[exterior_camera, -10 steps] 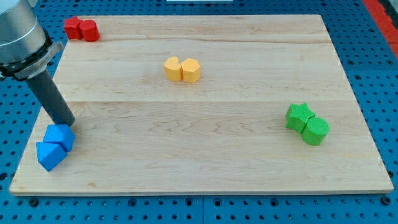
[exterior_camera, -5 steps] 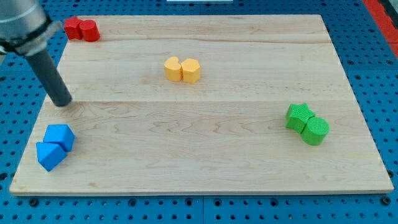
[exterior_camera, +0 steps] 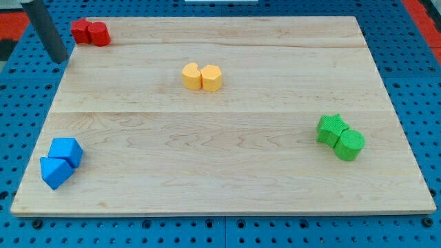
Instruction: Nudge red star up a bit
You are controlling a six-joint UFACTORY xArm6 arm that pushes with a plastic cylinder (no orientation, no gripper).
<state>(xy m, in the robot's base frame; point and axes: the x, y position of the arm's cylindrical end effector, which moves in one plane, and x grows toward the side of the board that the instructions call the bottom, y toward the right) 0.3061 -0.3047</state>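
- You see my tip (exterior_camera: 60,60) in the upper left of the frame, at the left edge of the wooden board (exterior_camera: 227,172), with the dark rod rising out of the top of the picture.
- The rod carries no jaws and has hold of nothing; its end touches no block.
- The red star (exterior_camera: 81,30) sits in the board's upper left corner, just to the upper right of my tip and apart from it.
- A second red block (exterior_camera: 99,34), rounded in shape, touches the star on its right side.
- Near the upper middle you find a yellow pair: a yellow block (exterior_camera: 191,75) whose shape I cannot make out, touching a yellow hexagon (exterior_camera: 211,78) on its right.
- At the right of the frame a green star (exterior_camera: 331,129) touches a green cylinder (exterior_camera: 351,145) to its lower right.
- In the lower left, a blue cube (exterior_camera: 67,151) rests against a blue triangle-like block (exterior_camera: 54,172) below it.
- The board lies on a blue perforated table (exterior_camera: 413,83).
- You can read no brand, label or writing anywhere.
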